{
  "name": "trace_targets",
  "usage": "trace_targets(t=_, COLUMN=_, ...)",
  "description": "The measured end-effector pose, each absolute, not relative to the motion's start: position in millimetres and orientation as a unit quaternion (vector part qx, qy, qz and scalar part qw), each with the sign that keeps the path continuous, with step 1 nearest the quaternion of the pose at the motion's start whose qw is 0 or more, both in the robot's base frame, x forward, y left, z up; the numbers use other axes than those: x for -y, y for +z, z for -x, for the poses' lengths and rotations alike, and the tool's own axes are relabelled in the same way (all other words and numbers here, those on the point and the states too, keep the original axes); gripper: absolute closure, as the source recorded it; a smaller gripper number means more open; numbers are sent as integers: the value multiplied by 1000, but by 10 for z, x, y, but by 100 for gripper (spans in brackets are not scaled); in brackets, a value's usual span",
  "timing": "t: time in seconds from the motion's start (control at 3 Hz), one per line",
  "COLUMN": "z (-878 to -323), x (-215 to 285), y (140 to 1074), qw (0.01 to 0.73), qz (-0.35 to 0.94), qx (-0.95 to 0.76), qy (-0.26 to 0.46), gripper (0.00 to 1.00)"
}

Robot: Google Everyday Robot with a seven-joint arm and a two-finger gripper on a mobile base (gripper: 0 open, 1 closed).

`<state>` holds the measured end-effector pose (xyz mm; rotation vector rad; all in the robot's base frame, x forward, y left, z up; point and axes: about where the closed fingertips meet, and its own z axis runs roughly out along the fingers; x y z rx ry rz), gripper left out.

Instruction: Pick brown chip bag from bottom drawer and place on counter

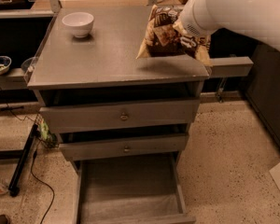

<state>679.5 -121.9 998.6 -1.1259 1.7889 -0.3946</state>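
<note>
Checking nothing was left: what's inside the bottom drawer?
The bottom drawer shows bare floor; its back, under the middle drawer, is hidden. The brown chip bag is at the pincer over the counter.

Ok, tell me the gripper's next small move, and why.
Probably ease the brown chip bag a little left before lowering it. The gripper is at the right rear of the counter with the bag upright against it. One bag corner reaches the counter's right edge, near the side shelf. Setting it down further in looks safer.
</note>
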Motion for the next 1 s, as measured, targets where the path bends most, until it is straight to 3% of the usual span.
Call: trace_targets(t=1.0, z=-6943, x=1274, y=9909, qw=472, qz=447, qx=-746, qy=-144, gripper=100)
